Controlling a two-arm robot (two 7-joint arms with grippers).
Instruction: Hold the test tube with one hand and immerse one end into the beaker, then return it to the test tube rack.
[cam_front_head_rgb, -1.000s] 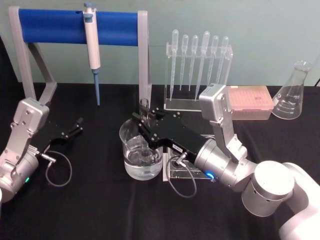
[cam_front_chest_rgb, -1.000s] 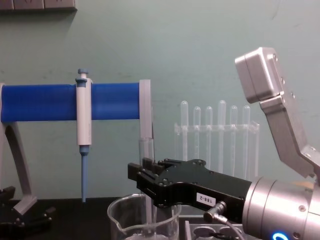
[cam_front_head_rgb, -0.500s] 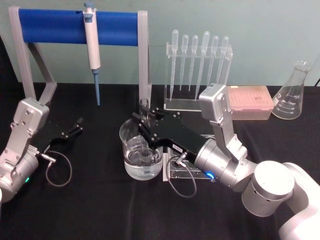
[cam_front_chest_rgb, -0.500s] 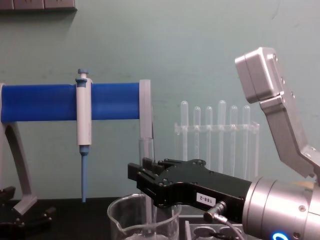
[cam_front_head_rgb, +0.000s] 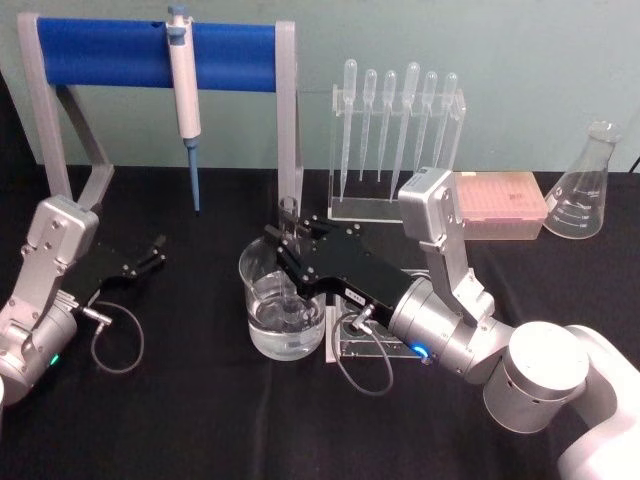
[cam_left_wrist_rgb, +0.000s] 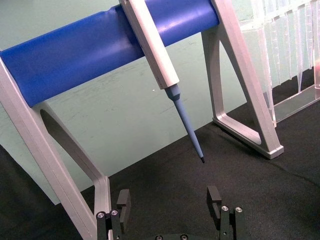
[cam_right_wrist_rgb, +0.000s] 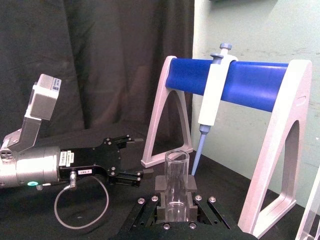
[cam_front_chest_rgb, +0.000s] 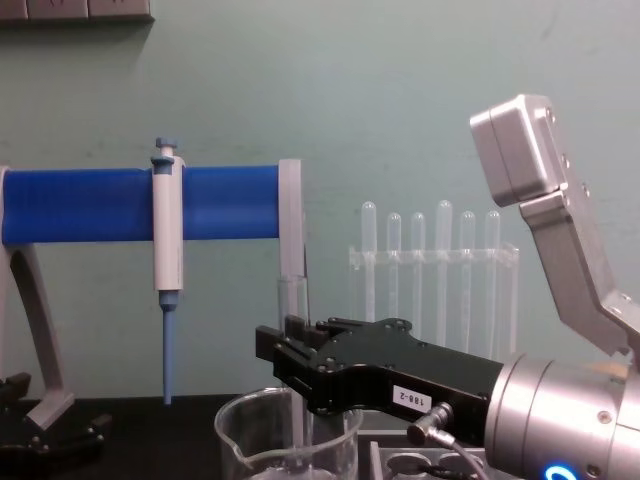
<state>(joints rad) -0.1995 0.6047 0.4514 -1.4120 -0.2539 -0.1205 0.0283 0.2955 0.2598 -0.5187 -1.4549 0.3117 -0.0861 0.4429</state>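
Two black jaws of the right gripper (cam_front_head_rgb: 285, 255) are closed to a narrow gap on the long clear glass test tube (cam_right_wrist_rgb: 176, 177). They clamp it upright a little below its open mouth, and the right wrist view shows that mouth standing clear above the jaws. Below the jaws the tube runs down inside the wide clear glass beaker with a pouring spout (cam_front_head_rgb: 252, 272). The beaker sits directly beneath the jaws and has clear liquid in its lower part. The tube's rounded end seems to reach the liquid, though glass against glass makes the exact depth hard to read.

Doing this step well looks like a matter of holding the tube vertical and central, off the beaker wall, with the jaw tips above the rim. The lift should go straight up until the rounded end is over the rim. Only then should the tube travel toward the low clear test tube rack (cam_front_head_rgb: 372, 346), which lies behind the jaws, under the silver wrist. The jaws grip only a short stretch of smooth glass, so slow moves would guard against slipping.

The left gripper (cam_front_head_rgb: 150, 255) rests parked well beyond the beaker, its jaws wide apart and empty.
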